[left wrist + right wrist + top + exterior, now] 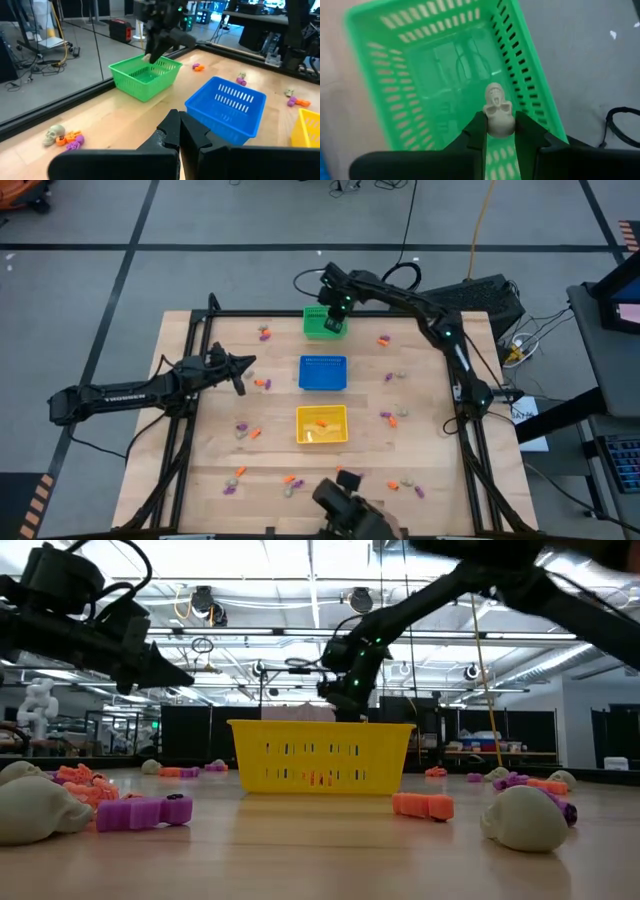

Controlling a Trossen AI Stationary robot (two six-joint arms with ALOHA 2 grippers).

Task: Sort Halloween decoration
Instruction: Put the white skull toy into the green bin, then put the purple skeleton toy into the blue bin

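My right gripper (500, 121) hangs over the green basket (312, 330) at the table's far side and is shut on a pale beige skull trinket (498, 112). The low view shows this gripper (345, 690) behind the yellow basket (320, 755). My left gripper (179, 134) is shut on nothing and hovers over the table's left part (241, 380), left of the blue basket (323, 373). Small orange, purple and beige trinkets lie scattered on the wood, for instance an orange one (263, 383) and a beige skull (525, 818). An orange piece lies in the yellow basket. My right gripper pinches the skull trinket between its two fingers, one finger (479, 131) on each side of the skull's lower half (499, 126). The fingers point down from above. The skull is lifted clear over the inside of the green basket (420, 75), its face turned toward the wrist camera.
The three baskets stand in a row down the table's middle: green far, blue (227, 107) in the centre, yellow (322, 425) near. Trinkets lie along the near edge (290, 480), on the right side (390, 417) and near the far edge (383, 340). A dark device (345, 505) sits at the near edge.
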